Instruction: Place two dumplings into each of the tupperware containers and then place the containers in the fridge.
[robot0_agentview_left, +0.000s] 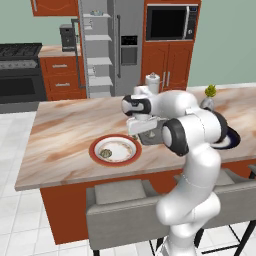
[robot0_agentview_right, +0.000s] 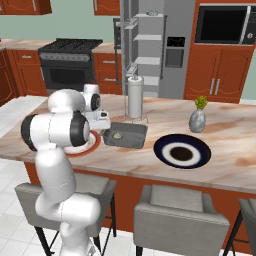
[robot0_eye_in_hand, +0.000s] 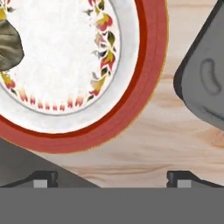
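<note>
Over the kitchen counter (robot0_agentview_left: 60, 135) I see the end effector (robot0_eye_in_hand: 111, 177) spread wide and empty, between the red-rimmed plate (robot0_eye_in_hand: 148, 87) and the dark grey tub (robot0_eye_in_hand: 205, 83). My right base view shows one dumpling (robot0_agentview_right: 117, 135) in that tub; the left shows another (robot0_agentview_left: 106, 153) on the plate and the fridge (robot0_agentview_left: 107, 45) standing open behind.

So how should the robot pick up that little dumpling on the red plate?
From straight above, probably, with the open gripper pinching across the dumpling's middle. It is a small lump lying low inside the red-rimmed plate, so the raised rim would likely block a sideways approach.
</note>
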